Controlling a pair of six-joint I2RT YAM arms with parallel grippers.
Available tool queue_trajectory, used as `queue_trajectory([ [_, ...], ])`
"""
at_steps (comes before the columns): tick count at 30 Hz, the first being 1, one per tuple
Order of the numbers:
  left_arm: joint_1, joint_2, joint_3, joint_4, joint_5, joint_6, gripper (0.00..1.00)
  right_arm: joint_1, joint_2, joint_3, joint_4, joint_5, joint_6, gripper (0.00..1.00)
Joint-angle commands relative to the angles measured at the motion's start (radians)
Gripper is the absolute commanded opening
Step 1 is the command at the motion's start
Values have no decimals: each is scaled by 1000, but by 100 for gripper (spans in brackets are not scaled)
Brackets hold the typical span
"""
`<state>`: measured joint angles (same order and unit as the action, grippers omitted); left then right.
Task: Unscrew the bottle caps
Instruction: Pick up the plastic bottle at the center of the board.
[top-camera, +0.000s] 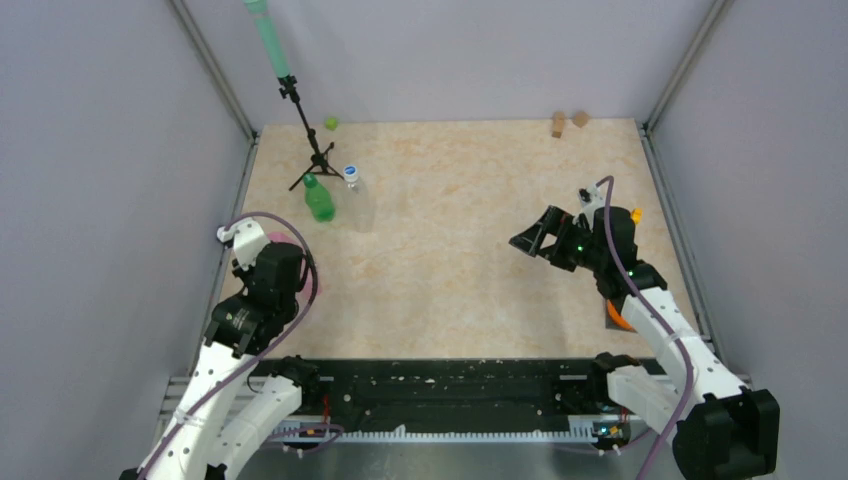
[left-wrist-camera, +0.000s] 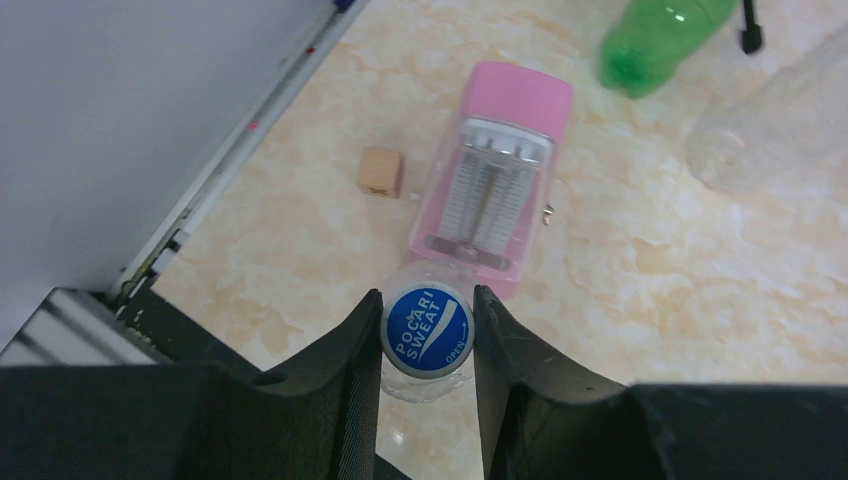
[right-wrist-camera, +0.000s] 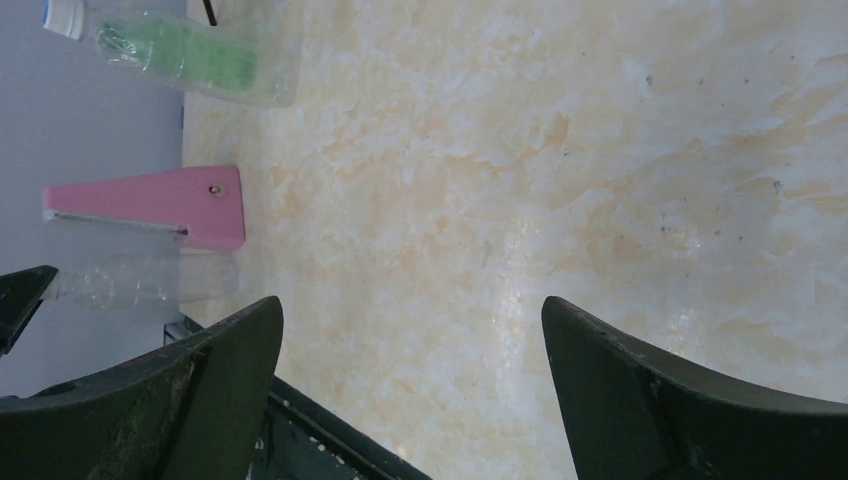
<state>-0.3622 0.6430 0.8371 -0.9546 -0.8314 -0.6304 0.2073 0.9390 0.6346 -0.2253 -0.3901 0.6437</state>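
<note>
A blue bottle cap (left-wrist-camera: 427, 330) printed with white lettering sits between the fingers of my left gripper (left-wrist-camera: 427, 294), which is shut on it from both sides. Its clear bottle (left-wrist-camera: 425, 385) stands upright below; the right wrist view shows this bottle (right-wrist-camera: 140, 280) from the side. In the top view my left gripper (top-camera: 270, 262) hides that bottle. Farther back stand a green bottle (top-camera: 319, 200) with a dark green cap (top-camera: 309, 180) and a second clear bottle (top-camera: 359, 208) with a blue cap (top-camera: 351, 172). My right gripper (top-camera: 524, 241) hovers open over bare table at the right, holding nothing.
A pink wedge-shaped box (left-wrist-camera: 495, 180) stands just beyond the held bottle, with a small wooden cube (left-wrist-camera: 380, 172) to its left. A black tripod (top-camera: 316, 160) stands behind the bottles, a lime-green lump (top-camera: 330, 124) near the back wall. Two wooden blocks (top-camera: 558, 124) sit at the back right.
</note>
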Motion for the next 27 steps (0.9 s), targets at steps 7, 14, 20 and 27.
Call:
queue_trajectory([
  [7,4,-172,37,118,408,159,0,8,-111,43,-164,-85,-142,99],
  [14,0,-271,43,100,604,107,0,8,-150,-19,-14,-149,0,99],
  [20,1,-226,58,123,753,162,0,13,-136,-28,70,-205,15,99],
  [27,1,-198,-4,296,993,174,0,199,-111,-14,152,-127,-7,97],
])
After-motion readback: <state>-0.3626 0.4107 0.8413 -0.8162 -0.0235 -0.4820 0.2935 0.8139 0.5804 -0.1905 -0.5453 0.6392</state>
